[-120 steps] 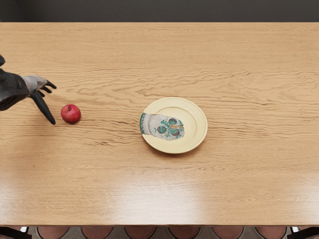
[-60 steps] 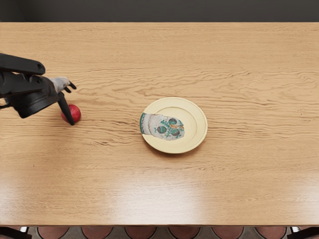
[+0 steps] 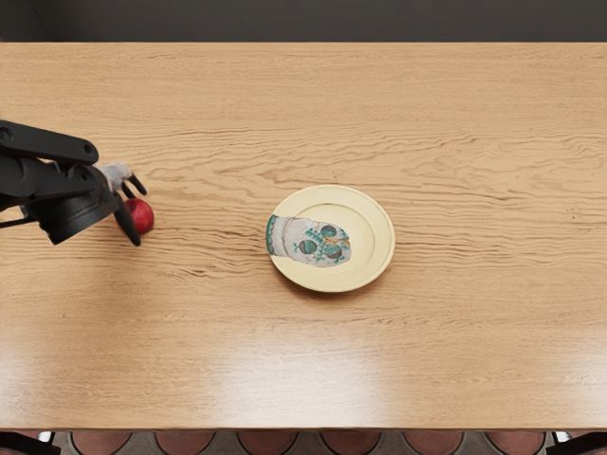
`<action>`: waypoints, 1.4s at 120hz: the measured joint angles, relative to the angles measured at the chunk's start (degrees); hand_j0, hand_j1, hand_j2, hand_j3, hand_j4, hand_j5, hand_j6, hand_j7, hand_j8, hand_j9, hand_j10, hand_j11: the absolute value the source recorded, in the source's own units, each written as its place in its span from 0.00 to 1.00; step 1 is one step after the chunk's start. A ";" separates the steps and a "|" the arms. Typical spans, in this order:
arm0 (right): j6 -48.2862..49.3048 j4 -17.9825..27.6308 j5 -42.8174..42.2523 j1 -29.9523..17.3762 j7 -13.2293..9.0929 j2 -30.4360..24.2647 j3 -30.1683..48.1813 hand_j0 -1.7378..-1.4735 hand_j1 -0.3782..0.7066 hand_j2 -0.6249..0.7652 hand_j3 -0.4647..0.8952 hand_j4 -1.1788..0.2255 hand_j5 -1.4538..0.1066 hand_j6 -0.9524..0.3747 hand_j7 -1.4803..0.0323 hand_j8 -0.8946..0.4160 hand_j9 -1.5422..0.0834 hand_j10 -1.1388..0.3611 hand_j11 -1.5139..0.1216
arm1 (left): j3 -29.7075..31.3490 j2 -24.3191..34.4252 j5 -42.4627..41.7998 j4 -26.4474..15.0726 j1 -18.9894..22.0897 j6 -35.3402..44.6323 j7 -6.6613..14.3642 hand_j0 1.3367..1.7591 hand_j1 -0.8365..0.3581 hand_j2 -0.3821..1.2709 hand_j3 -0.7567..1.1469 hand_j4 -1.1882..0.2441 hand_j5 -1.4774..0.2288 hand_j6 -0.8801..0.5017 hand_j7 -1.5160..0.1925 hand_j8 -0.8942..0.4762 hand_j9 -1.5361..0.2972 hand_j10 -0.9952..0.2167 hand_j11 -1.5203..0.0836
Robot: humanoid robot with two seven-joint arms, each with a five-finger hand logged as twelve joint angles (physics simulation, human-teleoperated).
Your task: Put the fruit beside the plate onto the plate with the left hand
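Step in hand: closing on the fruit, not yet lifting it.

- Left hand sits at the apple's 9 to 10 o'clock side, its arm entering from the counter's left edge.
- Hand reads as released. Dark fingertips are fanned at the apple's 11 o'clock and the thumb runs down past its 8 o'clock. The hand brackets the fruit but is not clenched on it.
- Apple rests on the counter at the plate's 9 o'clock, well apart from it. Nothing lies between them.

How to do it well (judgement):
- Bring the fingers over the top of the apple so they oppose the thumb across its widest part, then close. It is round and smooth, so an off-centre pinch would likely squirt it away towards 3 o'clock.
- Close gently and confirm the hold before raising.
- Lift clear of the counter before travelling towards 3 o'clock, so that the near rim is cleared.
- Set down near the plate's middle and let go low, since a dropped apple may roll off the shallow dish.

Hidden or unclear:
- The apple's left part is covered by the thumb and palm.
- Cannot tell whether any finger touches the skin.
- No stem can be made out.
- The upper arm is cut off at the left edge.
- The right arm does not show.
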 joint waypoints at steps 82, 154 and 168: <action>0.00 0.00 -0.02 0.00 0.00 0.00 0.00 0.30 0.03 0.45 0.34 0.84 0.93 0.72 0.98 0.68 0.95 0.76 0.93 | -0.12 -0.15 0.44 0.39 2.42 1.67 0.36 0.75 0.51 0.26 0.40 0.45 0.48 0.30 0.48 0.28 0.46 0.40 0.51; 0.00 0.00 -0.01 0.00 0.00 0.00 0.00 0.30 0.03 0.45 0.34 0.84 0.93 0.72 0.98 0.68 0.95 0.76 0.93 | -0.59 -0.23 -0.41 0.32 -0.17 1.87 0.39 0.76 0.46 0.31 0.40 0.48 0.45 0.31 0.47 0.26 0.45 0.37 0.50; 0.00 0.00 -0.01 0.00 0.00 0.00 0.00 0.30 0.03 0.45 0.34 0.84 0.93 0.72 0.98 0.68 0.95 0.76 0.93 | -0.66 -0.70 -0.50 0.25 -1.31 1.82 0.40 0.76 0.46 0.31 0.40 0.48 0.45 0.31 0.47 0.26 0.45 0.37 0.51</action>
